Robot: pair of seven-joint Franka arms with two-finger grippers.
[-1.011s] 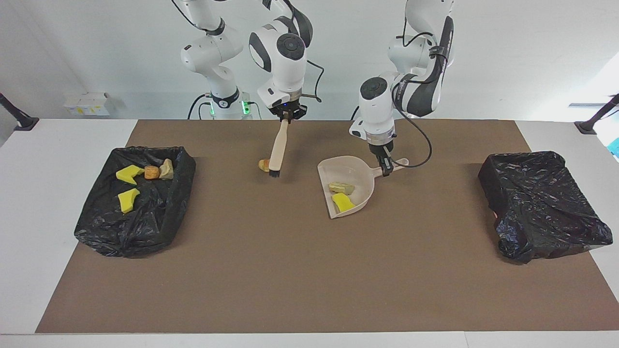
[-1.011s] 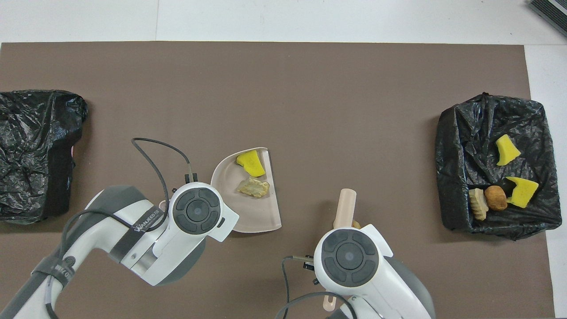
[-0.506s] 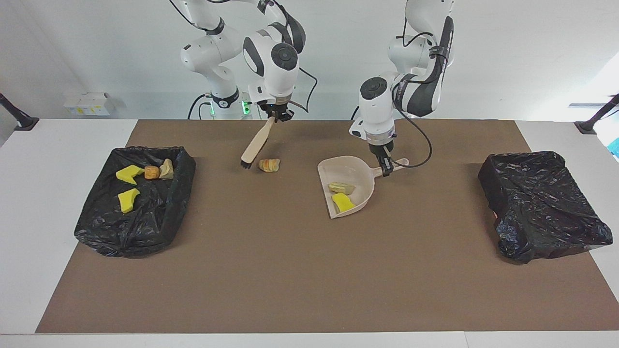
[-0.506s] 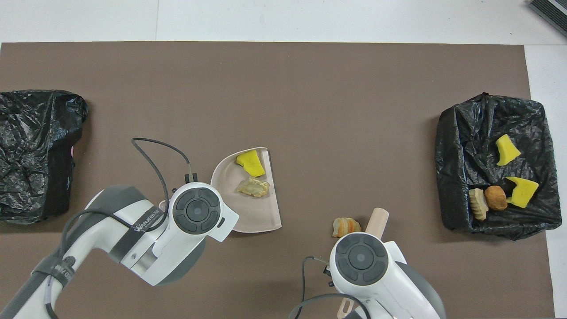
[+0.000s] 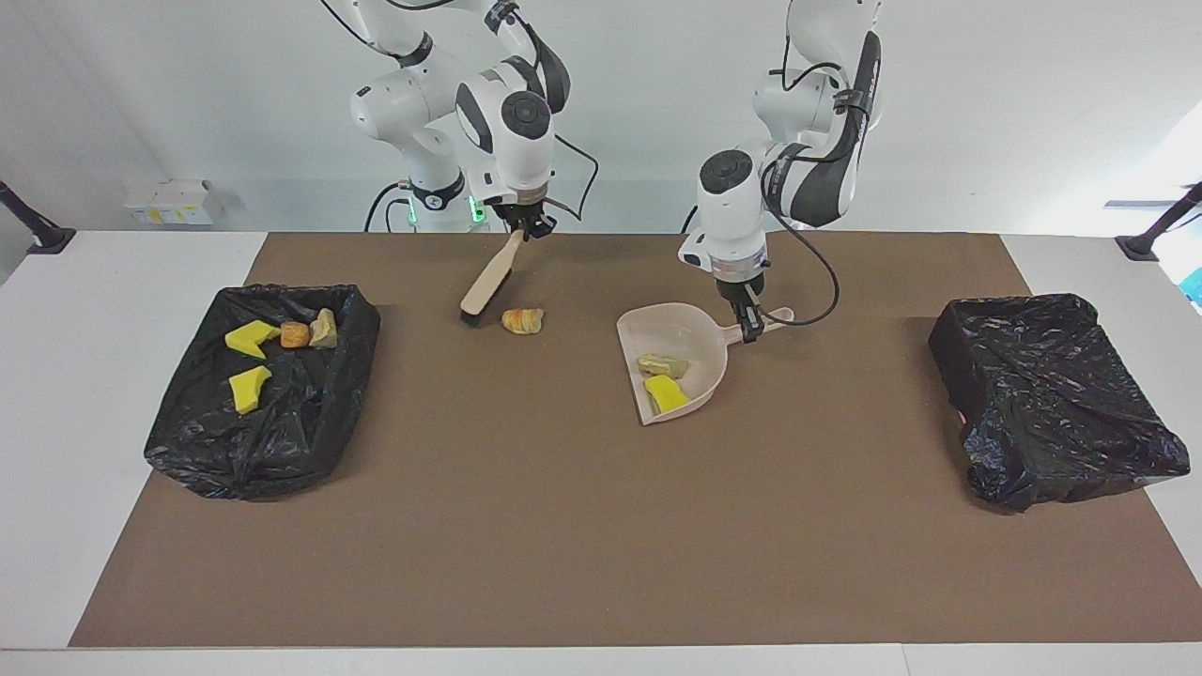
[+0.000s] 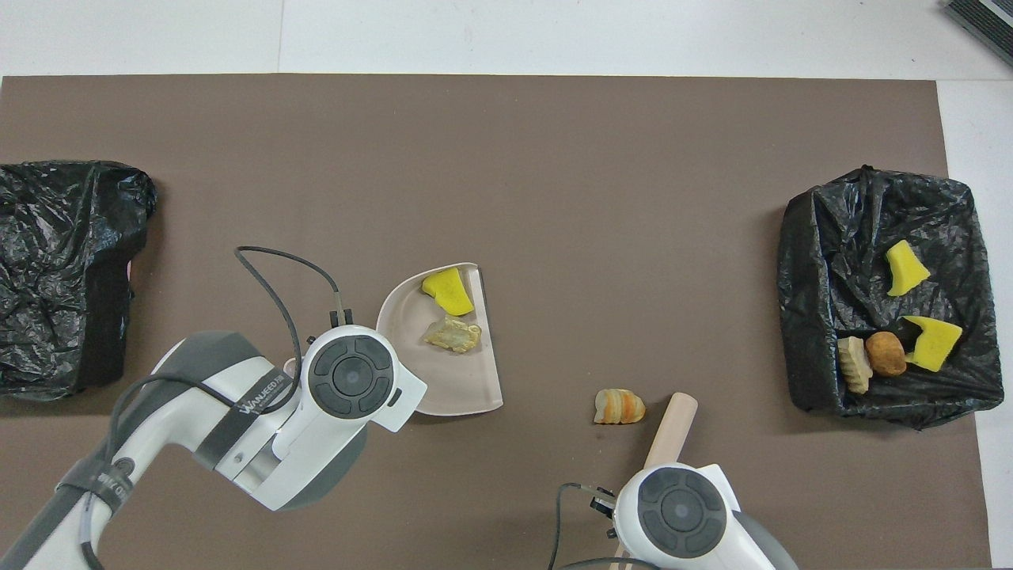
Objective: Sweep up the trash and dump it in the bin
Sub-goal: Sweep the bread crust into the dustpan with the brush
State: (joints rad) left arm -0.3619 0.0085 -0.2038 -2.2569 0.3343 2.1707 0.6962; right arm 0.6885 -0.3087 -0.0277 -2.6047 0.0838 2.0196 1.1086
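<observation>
Trash [image 5: 522, 321] lump lies on the mat beside the brush [image 5: 487, 284], clamped by the right gripper [image 5: 529, 225]; the left gripper [image 5: 748, 326] clamps the dustpan [image 5: 678, 335] handle. Overhead, two scraps sit in the dustpan [image 6: 467, 380], four in the bin [image 6: 811, 261].

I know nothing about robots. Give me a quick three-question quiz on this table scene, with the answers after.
1. How many scraps lie in the dustpan?
2. True or false: the right end effector holds the brush.
3. The striped bread lump lies: A) in the dustpan B) on the mat C) in the bin with scraps

Key:
1. Two: a yellow chunk and a tan lump.
2. True; the left end effector grips the dustpan's handle.
3. B, between brush and dustpan.
</observation>
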